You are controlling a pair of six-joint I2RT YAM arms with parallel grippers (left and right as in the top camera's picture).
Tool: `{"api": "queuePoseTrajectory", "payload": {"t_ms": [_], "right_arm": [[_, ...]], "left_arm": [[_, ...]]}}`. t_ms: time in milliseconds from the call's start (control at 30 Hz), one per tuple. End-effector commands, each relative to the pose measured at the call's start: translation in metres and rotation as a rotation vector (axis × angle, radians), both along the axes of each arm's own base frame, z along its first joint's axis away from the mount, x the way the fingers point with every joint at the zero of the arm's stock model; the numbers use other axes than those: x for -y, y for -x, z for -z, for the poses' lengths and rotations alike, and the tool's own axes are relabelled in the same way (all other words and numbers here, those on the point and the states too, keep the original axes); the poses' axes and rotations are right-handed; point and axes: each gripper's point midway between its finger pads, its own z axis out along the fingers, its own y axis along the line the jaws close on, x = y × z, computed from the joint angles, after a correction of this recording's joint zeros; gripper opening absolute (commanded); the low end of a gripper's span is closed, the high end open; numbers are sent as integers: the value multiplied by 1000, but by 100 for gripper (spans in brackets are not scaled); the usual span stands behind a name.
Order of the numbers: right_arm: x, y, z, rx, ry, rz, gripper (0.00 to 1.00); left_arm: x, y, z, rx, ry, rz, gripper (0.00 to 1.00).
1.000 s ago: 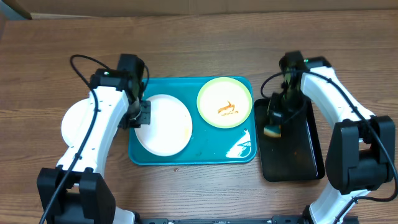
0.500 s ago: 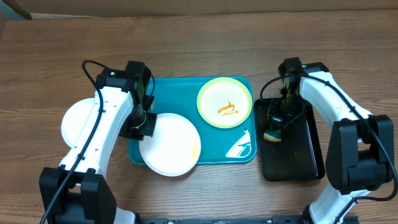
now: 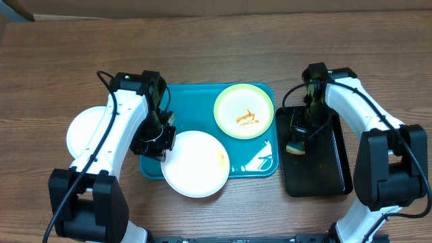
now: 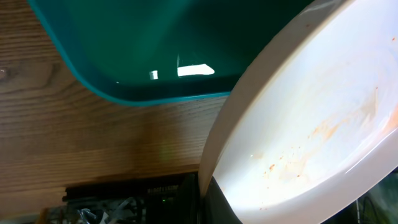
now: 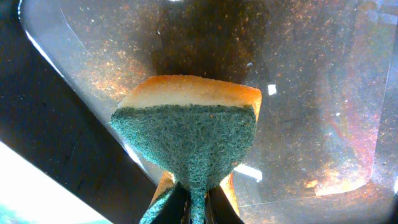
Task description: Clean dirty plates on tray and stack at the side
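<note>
My left gripper (image 3: 162,143) is clenched on the left rim of a white plate (image 3: 198,164). That plate sits at the front left corner of the teal tray (image 3: 260,169), with its near half hanging past the tray's front rim over the wooden tabletop (image 3: 216,40). From the left wrist view I see the plate's (image 4: 311,124) inner face carrying faint orange streaks and specks, with the tray's rounded corner (image 4: 155,50) behind it and bare wood (image 4: 93,143) beside it. I cannot tell whether the plate's underside touches the tray rim.

The cream plate (image 3: 244,111) with the pale green rim lies flat in the back right part of the tray, an orange-red sauce smear at its middle, apart from the white plate. A second white plate (image 3: 79,131) rests on the tabletop left of the tray, partly hidden under my left arm.

My right gripper (image 3: 298,135) is pinched on a sponge (image 3: 295,144) over the left part of the black tray (image 3: 324,172), which stands just beside the teal tray's right edge. The right wrist view shows the sponge (image 5: 186,130) green scouring face toward the camera, yellow foam behind, above the black tray's (image 5: 311,93) speckled, wet-looking floor
</note>
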Motion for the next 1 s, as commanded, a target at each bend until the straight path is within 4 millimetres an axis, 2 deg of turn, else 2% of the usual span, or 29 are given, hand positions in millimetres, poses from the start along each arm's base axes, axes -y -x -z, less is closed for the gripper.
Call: {"api": "queuePoseTrajectory", "payload": {"t_ms": [0,33,67,100,167,233,267,333,400,533,667,733,800,833,900,967], "right_arm": [[-3,-2,-9,31,-17,-16,4],[-3,-2,-9,31,-17,-16,4],[-3,-2,-9,31,-17,-16,4],[-3,-2,-9,31,-17,-16,4],[-3,-2,-9,31,-17,-17,4],[-3,-2,-9,31,-17,-16,4],[-3,-2,-9,31,-17,-16,4],[-3,-2,-9,31,-17,-16,4],[-2,-2,-9,31,-16,-17,4],[-2,-2,-9,32,-17,-20,4],[-3,-3,-9,32,-17,-20,4],[-3,-3,-9,32,-17,-20,4],[-3,-2,-9,32,-17,-20,4],[-3,-2,-9,32,-17,-20,4],[-2,-2,-9,32,-17,-20,4],[-2,-2,-9,32,-17,-20,4]], "left_arm": [[-22,-10,-2,33,-146,-87,4],[-30,-12,-4,45,-191,-109,4],[-50,-21,-9,91,-305,-196,4],[-53,-25,-12,105,-315,-229,4],[-42,-34,-13,125,-228,-271,4],[-15,-43,-12,144,-40,-186,4],[-14,-45,-12,149,-31,-182,4],[-23,-45,-11,152,-99,-240,4],[-23,-44,-12,149,-103,-233,4],[-37,-37,-13,136,-191,-229,4],[-12,-30,-15,93,-15,-141,4],[-23,-31,-14,98,-91,-168,4],[-47,-33,-14,127,-261,-268,4],[-46,-34,-14,130,-255,-276,4],[-23,-38,-12,131,-94,-177,4],[-27,-39,-12,135,-118,-191,4]]}}
